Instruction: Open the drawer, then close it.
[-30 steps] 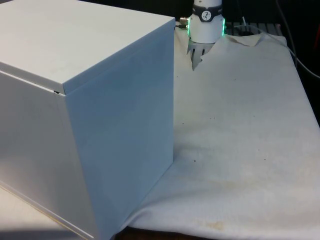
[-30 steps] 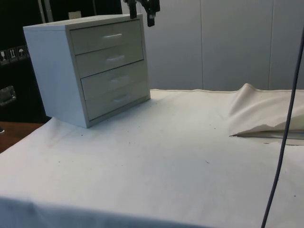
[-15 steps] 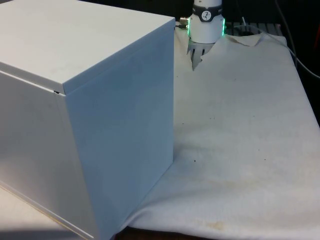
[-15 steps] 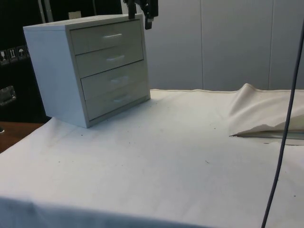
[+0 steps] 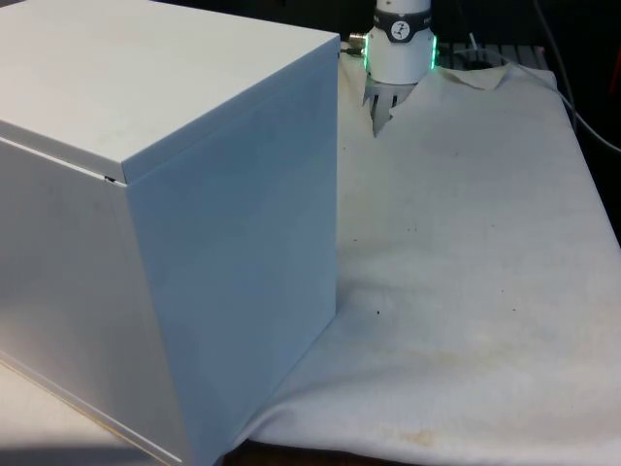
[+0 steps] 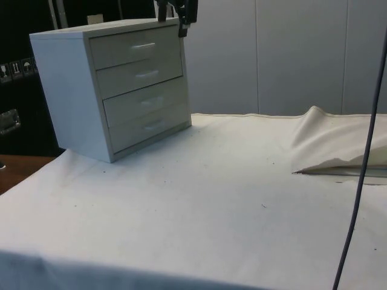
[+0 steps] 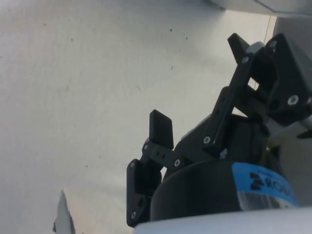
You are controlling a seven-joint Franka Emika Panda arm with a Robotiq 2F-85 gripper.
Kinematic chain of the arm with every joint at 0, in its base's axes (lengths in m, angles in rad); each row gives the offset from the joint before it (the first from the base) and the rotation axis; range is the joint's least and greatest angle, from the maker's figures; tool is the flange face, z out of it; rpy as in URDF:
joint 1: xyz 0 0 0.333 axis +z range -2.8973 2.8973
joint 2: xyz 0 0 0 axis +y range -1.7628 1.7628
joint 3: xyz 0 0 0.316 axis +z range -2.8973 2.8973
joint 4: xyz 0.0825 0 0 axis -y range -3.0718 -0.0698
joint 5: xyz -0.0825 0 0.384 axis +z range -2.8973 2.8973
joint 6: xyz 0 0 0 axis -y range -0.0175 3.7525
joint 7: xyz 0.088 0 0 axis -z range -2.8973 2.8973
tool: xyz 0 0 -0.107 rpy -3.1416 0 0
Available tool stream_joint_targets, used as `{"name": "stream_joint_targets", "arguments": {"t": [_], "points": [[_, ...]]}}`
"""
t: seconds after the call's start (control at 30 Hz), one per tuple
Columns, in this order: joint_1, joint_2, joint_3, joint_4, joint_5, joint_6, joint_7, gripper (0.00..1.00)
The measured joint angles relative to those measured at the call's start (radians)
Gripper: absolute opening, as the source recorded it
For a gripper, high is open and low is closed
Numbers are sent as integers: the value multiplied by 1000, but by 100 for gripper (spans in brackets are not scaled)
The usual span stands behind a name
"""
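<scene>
A white chest of drawers [image 6: 115,84] stands on the cloth. Its several drawers are all pushed in, each with a small pale handle; the top drawer [image 6: 136,47] is flush like the others. In the front view the chest [image 5: 165,223] turns its plain back and side to me. My black gripper [image 6: 174,15] hangs at the level of the chest's top, by the top corner on the drawer side, touching nothing. In the wrist view the gripper [image 7: 199,83] is open, with only cloth between its fingers [image 7: 161,127]. The arm's white base stands at the far end of the cloth in the front view.
The white cloth [image 6: 211,199] spreads wide in front of the drawers. A raised fold of cloth [image 6: 338,145] lies at the side view's right, and a dark cable [image 6: 363,157] hangs down there. Pale wall panels [image 6: 290,54] stand behind.
In the side view the gripper has shifted a little towards the chest's top corner. The drawers have not moved.
</scene>
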Motion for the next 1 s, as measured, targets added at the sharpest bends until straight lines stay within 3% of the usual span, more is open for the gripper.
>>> {"name": "stream_joint_targets", "arguments": {"t": [0.43, 0.73, 1.0], "points": [[0, 2, -14, -29, 1, 121, -13, 100], [0, 10, -25, -32, 7, 133, -14, 100], [-1, 69, -58, -45, 26, 251, -14, 100]]}}
